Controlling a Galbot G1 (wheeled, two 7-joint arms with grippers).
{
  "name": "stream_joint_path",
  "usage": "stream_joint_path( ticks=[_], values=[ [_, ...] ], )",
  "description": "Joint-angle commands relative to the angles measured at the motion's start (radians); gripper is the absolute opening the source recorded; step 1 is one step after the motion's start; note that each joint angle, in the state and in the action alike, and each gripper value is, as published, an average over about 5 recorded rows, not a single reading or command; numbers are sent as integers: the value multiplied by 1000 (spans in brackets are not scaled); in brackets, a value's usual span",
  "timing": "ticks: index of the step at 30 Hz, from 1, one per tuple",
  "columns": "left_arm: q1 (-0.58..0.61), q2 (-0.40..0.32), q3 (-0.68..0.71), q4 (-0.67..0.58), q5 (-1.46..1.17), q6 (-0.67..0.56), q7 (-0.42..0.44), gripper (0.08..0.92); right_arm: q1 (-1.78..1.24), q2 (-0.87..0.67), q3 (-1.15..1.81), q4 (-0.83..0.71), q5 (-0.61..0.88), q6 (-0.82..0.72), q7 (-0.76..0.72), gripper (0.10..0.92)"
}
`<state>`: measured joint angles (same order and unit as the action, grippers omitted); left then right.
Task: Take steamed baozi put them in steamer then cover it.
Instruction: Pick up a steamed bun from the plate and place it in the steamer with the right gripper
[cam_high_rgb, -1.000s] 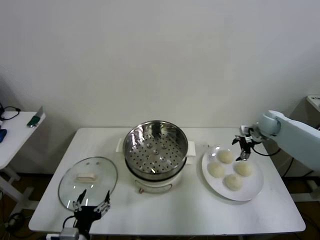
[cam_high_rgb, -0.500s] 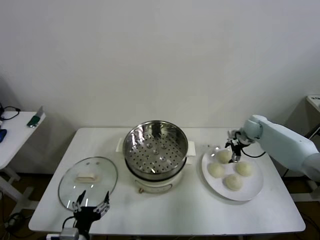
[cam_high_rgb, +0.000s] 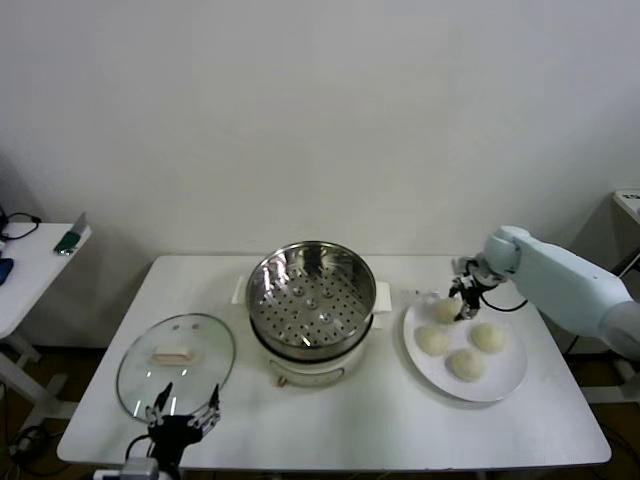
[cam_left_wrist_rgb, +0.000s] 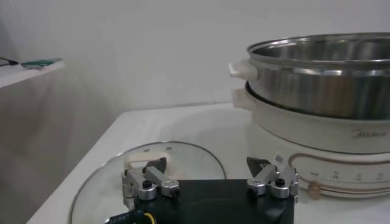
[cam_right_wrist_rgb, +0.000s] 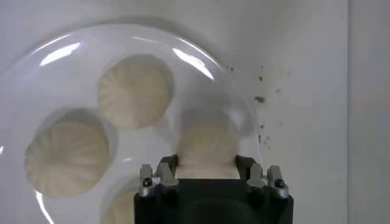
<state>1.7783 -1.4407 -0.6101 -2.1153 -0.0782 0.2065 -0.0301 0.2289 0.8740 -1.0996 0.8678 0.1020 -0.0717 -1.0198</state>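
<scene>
Four cream-white baozi lie on a white plate at the table's right. My right gripper is down on the far-left baozi. In the right wrist view its fingers press both sides of that baozi, with three others beside it on the plate. The steel steamer stands open at the centre on its white base. The glass cover lies flat at the left with its handle up. My left gripper is open and empty at the cover's near edge, and the left wrist view shows the cover below it.
A side table with a green object stands off to the far left. The steamer rises close beside my left gripper. Bare tabletop lies in front of the steamer and plate.
My right gripper moved left from over the plate's far right side to the far-left baozi and closed around it. The left arm stayed in place.
</scene>
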Motion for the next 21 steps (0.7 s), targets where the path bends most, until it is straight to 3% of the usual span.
stream_joint_path(
  ticks=[1, 6, 12, 17, 21],
  values=[
    [0, 0, 2, 0, 1, -1, 0, 823, 136, -24, -75, 103, 25, 29, -15, 647],
    [2, 1, 4, -7, 4, -1, -2, 823, 470, -1, -283, 253, 82, 192, -57, 647],
    [7, 3, 5, -17, 6, -1, -3, 823, 668, 100, -314, 453, 116, 373, -109, 645],
    [11, 4, 3, -21, 7, -5, -4, 823, 638, 182, -300, 617, 26, 429, -87, 645],
    [16, 4, 4, -25, 10, -7, -4, 823, 550, 250, -316, 613, -116, 498, -34, 645]
  ],
)
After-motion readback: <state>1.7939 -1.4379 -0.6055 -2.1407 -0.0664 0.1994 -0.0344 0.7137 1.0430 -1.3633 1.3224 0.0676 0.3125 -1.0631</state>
